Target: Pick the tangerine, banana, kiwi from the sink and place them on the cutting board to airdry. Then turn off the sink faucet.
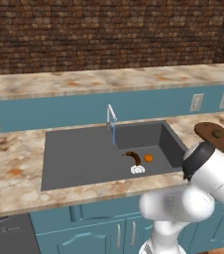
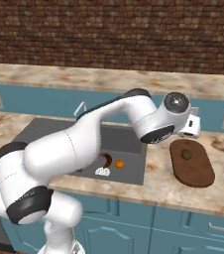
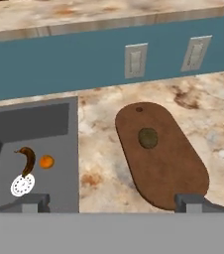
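The olive-brown kiwi [image 3: 147, 138] [image 2: 186, 154] [image 1: 216, 133] lies on the dark brown cutting board [image 3: 168, 171] [image 2: 194, 173] [image 1: 203, 130], right of the sink [image 1: 74, 158] [image 2: 126, 140] [image 3: 59, 124]. Down in the basin, the dark curved banana [image 1: 133, 157] [image 2: 107, 159] [image 3: 28, 158] and the orange tangerine [image 1: 148, 158] [image 2: 119, 162] [image 3: 46, 161] lie side by side next to the white drain [image 1: 138, 169]. The silver faucet [image 1: 111, 116] [image 2: 79, 108] runs a thin blue stream. My gripper [image 3: 112, 203] [image 2: 191, 126] hangs open and empty above the counter and the board's near edge.
Marble counter surrounds the sink and board. Two wall outlets [image 3: 136, 60] [image 3: 196, 53] sit on the blue backsplash behind the board. A raised marble ledge and a brick wall close off the back. My arm arches over the sink's right half in the right base view.
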Robot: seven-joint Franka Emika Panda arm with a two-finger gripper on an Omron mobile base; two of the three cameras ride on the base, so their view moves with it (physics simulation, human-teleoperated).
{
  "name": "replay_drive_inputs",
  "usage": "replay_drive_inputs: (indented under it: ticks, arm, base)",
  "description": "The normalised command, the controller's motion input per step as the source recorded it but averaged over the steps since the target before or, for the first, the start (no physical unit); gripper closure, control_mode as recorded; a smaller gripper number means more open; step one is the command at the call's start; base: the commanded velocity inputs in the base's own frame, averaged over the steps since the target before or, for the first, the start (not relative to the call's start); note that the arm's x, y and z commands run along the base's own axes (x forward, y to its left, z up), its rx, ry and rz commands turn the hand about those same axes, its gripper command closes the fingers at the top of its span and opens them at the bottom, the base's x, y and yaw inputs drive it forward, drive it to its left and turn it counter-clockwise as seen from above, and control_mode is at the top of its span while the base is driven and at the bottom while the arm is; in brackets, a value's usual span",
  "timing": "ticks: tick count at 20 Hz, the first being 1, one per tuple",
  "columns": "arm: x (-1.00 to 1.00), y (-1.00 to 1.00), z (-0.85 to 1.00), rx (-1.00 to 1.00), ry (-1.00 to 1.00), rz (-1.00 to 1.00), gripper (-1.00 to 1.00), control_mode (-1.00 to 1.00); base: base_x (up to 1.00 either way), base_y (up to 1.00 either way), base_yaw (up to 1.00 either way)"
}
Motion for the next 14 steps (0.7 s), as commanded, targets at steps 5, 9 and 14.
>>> replay_drive_inputs:
  ticks: [5, 9, 14]
  arm:
    - [-0.4, 0.27, 0.54, 0.05, 0.21, -0.05, -1.0, -1.0]
    - [-0.79, 0.3, -0.1, 0.0, -0.02, 0.0, -1.0, -1.0]
    - [-0.62, 0.71, -0.07, 0.01, 0.0, 0.0, -1.0, -1.0]
  base:
    - [0.0, 0.0, 0.0]
    - [0.0, 0.0, 0.0]
    - [0.0, 0.0, 0.0]
